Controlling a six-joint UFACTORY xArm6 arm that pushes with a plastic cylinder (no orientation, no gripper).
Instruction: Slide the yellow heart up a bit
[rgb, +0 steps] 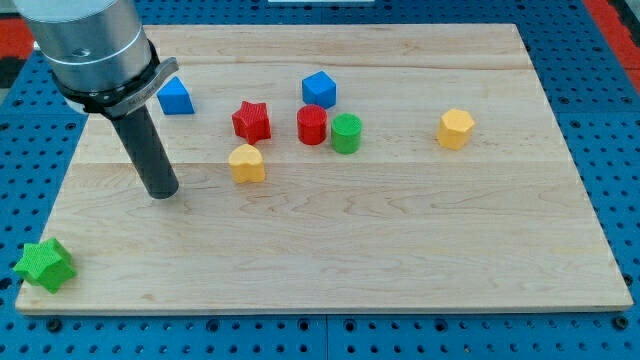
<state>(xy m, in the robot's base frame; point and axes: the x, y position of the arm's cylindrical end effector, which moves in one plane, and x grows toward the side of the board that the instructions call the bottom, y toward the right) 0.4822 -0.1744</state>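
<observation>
While left of yellow heart, tool tip touches nothing.

A single camera is looking down at a slant across the wooden board from its near long edge, taking in nearly the whole board. My tip is sitting left of the view's centre, the arm entering from the top-left corner.
</observation>
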